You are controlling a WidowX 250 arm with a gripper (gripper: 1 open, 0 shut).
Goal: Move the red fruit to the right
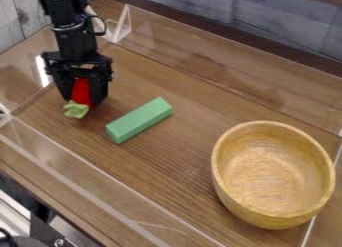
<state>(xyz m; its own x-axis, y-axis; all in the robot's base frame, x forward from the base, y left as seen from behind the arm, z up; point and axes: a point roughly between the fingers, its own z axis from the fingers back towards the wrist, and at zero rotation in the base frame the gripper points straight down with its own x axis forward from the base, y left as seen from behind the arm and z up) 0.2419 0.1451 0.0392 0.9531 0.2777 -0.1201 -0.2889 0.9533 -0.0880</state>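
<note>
The red fruit (84, 92) is a small bright-red strawberry with a light-green stem (76, 110) pointing toward the near-left. It is just above the wooden table (201, 81) at the left. My gripper (82, 91) points straight down over it, its black fingers (63, 89) pressed against both sides of the red body. The fruit is held just off the table, and only the stem sticks out below the fingers.
A flat light-green block (139, 120) lies just right of the fruit. A large wooden bowl (273, 174) stands at the near right. Clear plastic walls (134, 21) fence the table at the back, left and front.
</note>
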